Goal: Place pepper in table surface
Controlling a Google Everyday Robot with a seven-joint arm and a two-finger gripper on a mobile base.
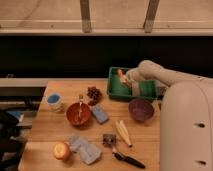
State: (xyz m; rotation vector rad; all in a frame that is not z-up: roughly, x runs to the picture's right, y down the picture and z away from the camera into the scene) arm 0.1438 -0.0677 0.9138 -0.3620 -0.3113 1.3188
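The pepper [121, 76] is up off the wood, pinched at its lower end between the fingers of the gripper [125, 81], its orange tip slanting up and to the left of them. The fingers are clenched on it. Directly under the fingers lies the green tray [115, 92], so the pepper hangs over the tray's left part and not over bare wood. The white arm [165, 75] runs off to the right of the fingers toward the robot's large white body. Just beyond the tray's near edge, below and to the right of the fingers, sits a purple bowl [140, 109] on the table surface [47, 132]. Below and to the left of the fingers are a dark pine cone [93, 93], a blue sponge [99, 114], and an orange bowl [78, 114] with a utensil in it. A pale yellow vegetable [123, 132] lies almost straight below, and an apple [61, 151] far down to the left.
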